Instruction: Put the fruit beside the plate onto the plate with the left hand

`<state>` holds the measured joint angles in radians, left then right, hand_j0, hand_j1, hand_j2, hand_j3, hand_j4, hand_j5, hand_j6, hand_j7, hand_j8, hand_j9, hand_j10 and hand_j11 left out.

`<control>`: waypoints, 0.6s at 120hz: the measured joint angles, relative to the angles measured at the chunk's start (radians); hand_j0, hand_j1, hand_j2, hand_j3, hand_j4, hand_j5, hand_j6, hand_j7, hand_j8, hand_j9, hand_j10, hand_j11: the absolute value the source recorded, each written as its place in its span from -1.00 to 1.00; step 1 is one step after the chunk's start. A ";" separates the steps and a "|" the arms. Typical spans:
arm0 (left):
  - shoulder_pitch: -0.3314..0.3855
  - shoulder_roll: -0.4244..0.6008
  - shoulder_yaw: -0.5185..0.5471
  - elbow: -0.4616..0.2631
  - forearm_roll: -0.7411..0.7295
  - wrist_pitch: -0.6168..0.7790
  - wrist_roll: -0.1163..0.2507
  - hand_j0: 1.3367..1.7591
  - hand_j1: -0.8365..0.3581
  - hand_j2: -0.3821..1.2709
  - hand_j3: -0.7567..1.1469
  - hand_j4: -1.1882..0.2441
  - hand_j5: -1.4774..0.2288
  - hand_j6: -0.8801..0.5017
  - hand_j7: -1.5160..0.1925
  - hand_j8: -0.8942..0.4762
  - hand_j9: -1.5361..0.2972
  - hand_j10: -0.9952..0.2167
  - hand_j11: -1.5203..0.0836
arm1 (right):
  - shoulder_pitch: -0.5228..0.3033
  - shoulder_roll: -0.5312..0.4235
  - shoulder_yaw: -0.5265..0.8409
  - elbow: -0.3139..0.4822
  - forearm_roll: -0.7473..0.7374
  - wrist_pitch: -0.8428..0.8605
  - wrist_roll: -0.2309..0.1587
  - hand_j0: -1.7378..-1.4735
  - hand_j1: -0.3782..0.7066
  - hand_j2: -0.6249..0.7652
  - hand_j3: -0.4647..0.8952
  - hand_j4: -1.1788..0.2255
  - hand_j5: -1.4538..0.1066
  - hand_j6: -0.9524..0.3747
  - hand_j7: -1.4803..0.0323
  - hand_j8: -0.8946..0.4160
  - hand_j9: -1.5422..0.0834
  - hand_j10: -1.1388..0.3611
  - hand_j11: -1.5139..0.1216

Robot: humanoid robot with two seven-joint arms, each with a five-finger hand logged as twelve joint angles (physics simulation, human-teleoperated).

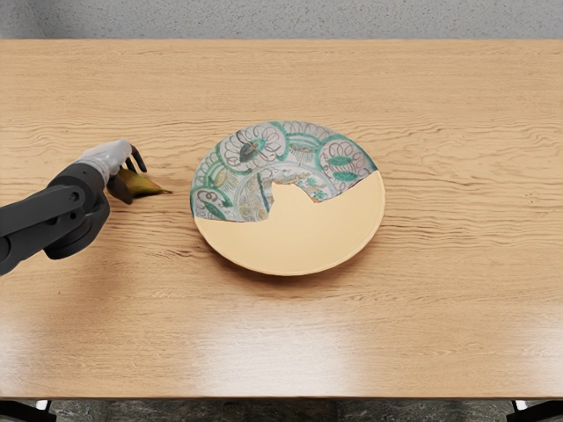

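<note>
Mid-left of frame, left robot hand (117,167) curled around end of yellow-brown curved fruit (146,185), lying on wooden tabletop (440,105) near patterned ceramic plate (299,251), not touching. Fruit likely light, soft, bruisable; grip mid-body, gently.

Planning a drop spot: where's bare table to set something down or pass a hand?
Free: table right of the plate, the far strip behind it, the near strip in front. Crowded: left of the plate, with the left hand at the fruit.
</note>
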<state>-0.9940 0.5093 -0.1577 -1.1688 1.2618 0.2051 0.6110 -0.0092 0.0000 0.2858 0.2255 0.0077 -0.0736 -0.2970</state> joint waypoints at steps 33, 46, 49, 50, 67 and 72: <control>-0.002 0.000 0.001 0.000 -0.036 0.000 0.000 0.50 0.02 -0.17 -0.20 -0.30 -0.21 -0.60 -0.19 -0.40 -0.25 -0.38 -0.19 | 0.000 0.000 0.000 0.000 0.000 0.000 0.000 -0.40 -0.95 -0.10 -0.32 0.68 0.86 0.44 0.96 0.37 0.90 0.52 0.85; -0.011 0.002 -0.006 0.000 -0.084 -0.002 0.000 0.50 0.00 -0.09 -0.20 -0.29 -0.26 -0.59 -0.22 -0.40 -0.27 -0.37 -0.21 | 0.000 0.000 0.000 0.000 0.000 0.000 0.000 -0.40 -0.95 -0.10 -0.32 0.68 0.86 0.44 0.96 0.37 0.90 0.52 0.85; -0.013 0.002 -0.012 0.000 -0.103 -0.002 0.000 0.50 -0.01 -0.08 -0.20 -0.29 -0.27 -0.59 -0.23 -0.40 -0.27 -0.37 -0.21 | 0.000 0.000 0.000 0.000 0.000 0.000 0.000 -0.40 -0.95 -0.10 -0.32 0.68 0.86 0.44 0.96 0.37 0.90 0.52 0.85; -0.015 0.002 -0.015 0.000 -0.111 -0.002 0.000 0.50 -0.01 -0.06 -0.20 -0.29 -0.28 -0.58 -0.23 -0.39 -0.27 -0.37 -0.21 | 0.000 0.000 0.000 0.000 0.000 0.000 0.000 -0.40 -0.95 -0.10 -0.32 0.68 0.86 0.44 0.96 0.37 0.90 0.52 0.85; -0.027 0.012 -0.075 0.000 -0.200 -0.003 0.000 0.51 -0.04 -0.04 -0.20 -0.29 -0.31 -0.56 -0.25 -0.38 -0.29 -0.33 -0.22 | 0.000 0.000 0.000 0.000 0.000 0.000 0.000 -0.40 -0.95 -0.10 -0.32 0.68 0.86 0.44 0.96 0.37 0.90 0.52 0.85; -0.031 0.014 -0.097 0.000 -0.227 -0.003 0.000 0.51 -0.04 -0.04 -0.20 -0.29 -0.32 -0.55 -0.26 -0.37 -0.29 -0.32 -0.22 | 0.000 0.000 0.000 0.000 0.000 0.000 0.000 -0.40 -0.95 -0.10 -0.32 0.68 0.86 0.44 0.96 0.37 0.90 0.52 0.85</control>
<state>-1.0246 0.5230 -0.2548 -1.1687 1.0350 0.2019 0.6115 -0.0092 0.0000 0.2855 0.2255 0.0076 -0.0736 -0.2970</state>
